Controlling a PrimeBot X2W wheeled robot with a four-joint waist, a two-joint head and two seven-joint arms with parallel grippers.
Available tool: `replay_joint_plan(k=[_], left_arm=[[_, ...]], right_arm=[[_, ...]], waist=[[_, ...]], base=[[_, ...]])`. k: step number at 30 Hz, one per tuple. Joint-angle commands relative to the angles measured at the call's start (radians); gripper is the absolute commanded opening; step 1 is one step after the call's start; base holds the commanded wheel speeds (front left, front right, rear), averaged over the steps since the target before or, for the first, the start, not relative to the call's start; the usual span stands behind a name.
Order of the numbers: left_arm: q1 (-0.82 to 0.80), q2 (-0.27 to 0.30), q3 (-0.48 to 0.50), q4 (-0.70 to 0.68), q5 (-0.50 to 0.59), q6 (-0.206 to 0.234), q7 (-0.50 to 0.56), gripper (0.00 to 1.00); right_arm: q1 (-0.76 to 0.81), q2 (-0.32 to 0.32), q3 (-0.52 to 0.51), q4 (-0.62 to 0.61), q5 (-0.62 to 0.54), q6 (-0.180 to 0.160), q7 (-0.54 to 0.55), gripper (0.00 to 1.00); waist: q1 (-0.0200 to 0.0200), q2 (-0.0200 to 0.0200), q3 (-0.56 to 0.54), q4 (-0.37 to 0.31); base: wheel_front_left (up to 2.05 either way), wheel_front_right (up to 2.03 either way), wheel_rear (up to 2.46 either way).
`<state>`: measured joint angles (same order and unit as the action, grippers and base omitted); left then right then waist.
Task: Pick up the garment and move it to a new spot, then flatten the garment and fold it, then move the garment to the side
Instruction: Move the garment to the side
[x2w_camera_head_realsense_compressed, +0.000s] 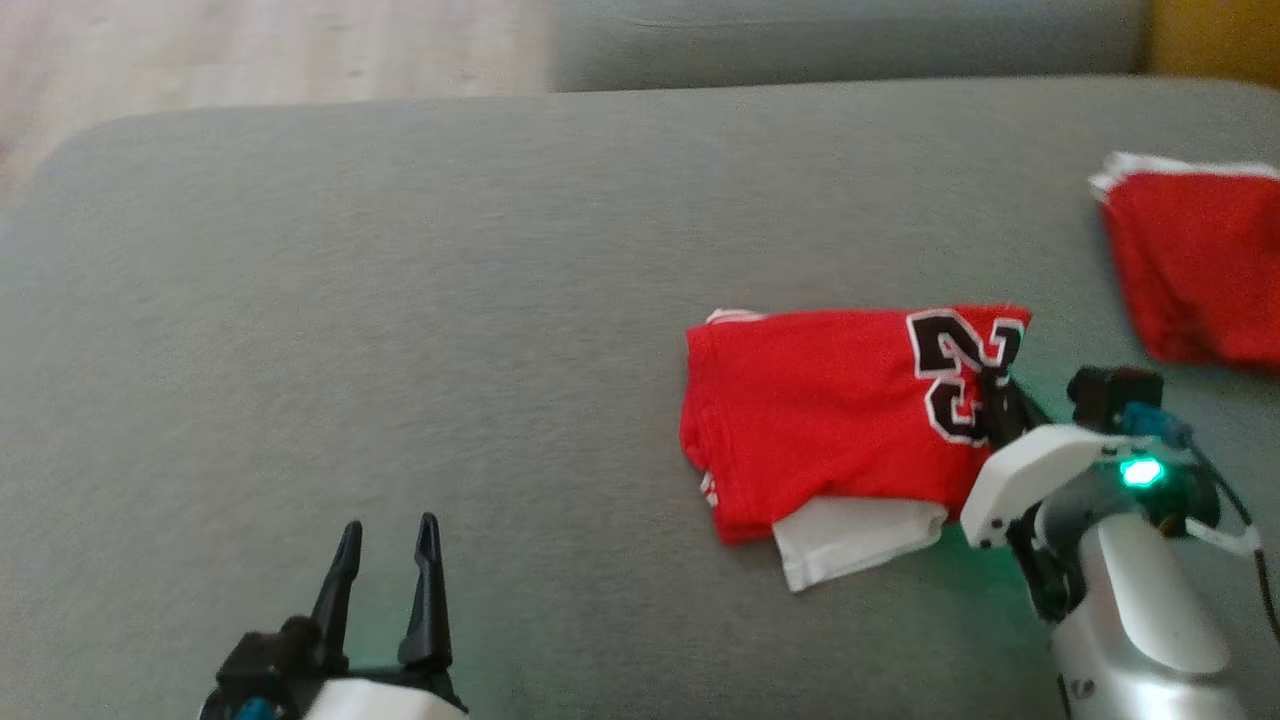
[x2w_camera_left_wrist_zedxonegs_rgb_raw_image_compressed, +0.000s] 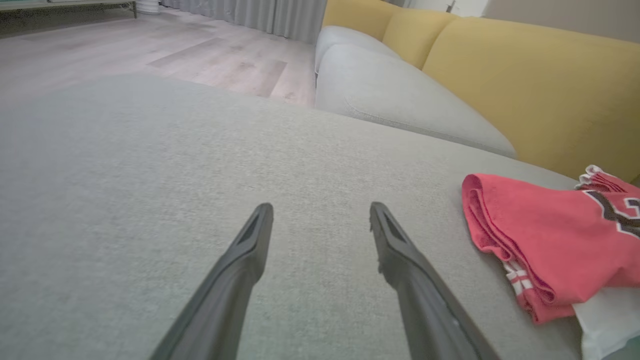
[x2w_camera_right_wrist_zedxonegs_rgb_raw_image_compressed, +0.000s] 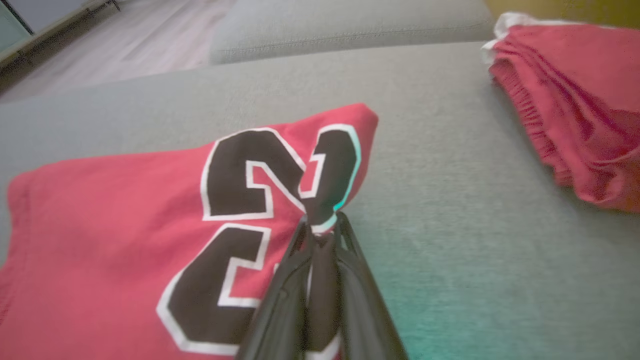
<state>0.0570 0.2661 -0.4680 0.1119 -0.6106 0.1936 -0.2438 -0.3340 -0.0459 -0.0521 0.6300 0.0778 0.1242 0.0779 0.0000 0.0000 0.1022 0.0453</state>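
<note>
Folded red jersey (x2w_camera_head_realsense_compressed: 820, 420) lies right of centre in head view, on grey cushion (x2w_camera_head_realsense_compressed: 400, 300); long axis runs left-right across frame. Right gripper (x2w_camera_right_wrist_zedxonegs_rgb_raw_image_compressed: 322, 225) clamped on jersey's right edge at black numeral, cloth bunched between tips. Left gripper (x2w_camera_head_realsense_compressed: 385, 545) lower left, jaws wide apart, empty, well apart from jersey. Right arm nearer by far. Likely pull: rightward, toward second red garment (x2w_camera_head_realsense_compressed: 1195, 265) upper right.
</note>
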Motion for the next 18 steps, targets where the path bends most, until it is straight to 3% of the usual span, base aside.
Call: replay_joint_plan(k=[1, 11, 18], left_arm=[[-0.063, 0.009, 0.038, -0.037, 0.014, 0.002, -0.012, 1.00], [-0.133, 0.021, 0.029, -0.047, 0.035, -0.001, 0.009, 1.00], [-0.148, 0.022, 0.020, -0.037, 0.035, -0.003, 0.017, 1.00]], right_arm=[[-0.051, -0.006, 0.016, -0.060, -0.015, 0.007, -0.002, 0.00], [-0.074, -0.006, 0.017, -0.165, -0.019, 0.007, 0.026, 0.00], [-0.127, -0.005, 0.063, -0.169, -0.005, 0.007, 0.029, 0.00]], waist=[[0.0000, 0.0000, 0.036, -0.132], [0.0000, 0.0000, 0.091, -0.317], [0.0000, 0.0000, 0.091, -0.329]], base=[[0.00, 0.00, 0.00], [0.00, 0.00, 0.00], [0.00, 0.00, 0.00]])
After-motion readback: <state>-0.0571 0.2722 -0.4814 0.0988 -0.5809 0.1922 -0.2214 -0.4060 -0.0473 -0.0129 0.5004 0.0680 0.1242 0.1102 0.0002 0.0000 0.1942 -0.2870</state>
